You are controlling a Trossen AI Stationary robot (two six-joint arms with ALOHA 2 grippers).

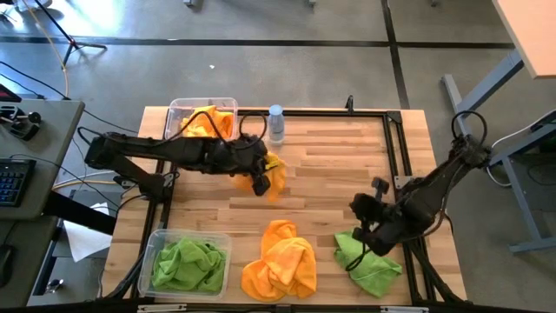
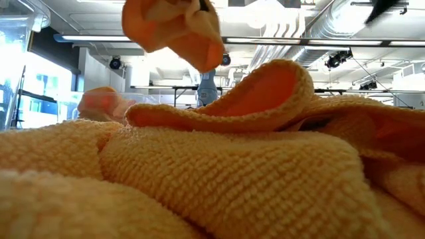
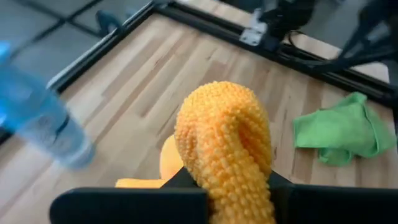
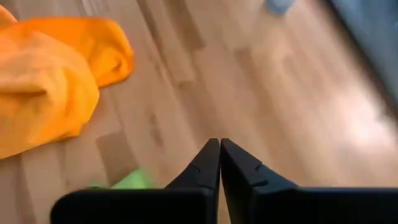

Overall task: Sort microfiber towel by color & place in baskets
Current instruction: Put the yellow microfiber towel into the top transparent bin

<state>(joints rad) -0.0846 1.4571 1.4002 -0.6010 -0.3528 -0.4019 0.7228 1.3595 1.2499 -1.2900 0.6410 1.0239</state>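
Note:
My left gripper [image 1: 261, 184] hangs over the table's middle, shut on an orange microfiber towel [image 1: 276, 172], which also shows at the top of the low view [image 2: 178, 26]. A second orange towel [image 1: 280, 263] lies bunched near the front edge. It fills the low view [image 2: 199, 166]. A green towel [image 1: 367, 263] lies to its right. My right gripper [image 4: 219, 143] is shut and holds nothing. It sits above the wood beside the green towel [image 4: 127, 180]. The far-left basket [image 1: 178, 109] holds an orange towel, and the near-left basket [image 1: 156, 239] holds green cloth. My left gripper pinches a bunched fold of the orange towel [image 3: 227, 155] between its two fingers; several layers bulge out past the fingertips. The fingers come from the table's left, slanting down. The towel hangs below them, clear of the table [image 2: 199, 50].
A clear water bottle [image 1: 276, 123] stands at the far edge, just right of the far-left basket and close to the left gripper. A black metal frame [image 1: 395, 156] runs along the table's far and right sides. Bare wood [image 1: 330, 165] lies between the two arms.

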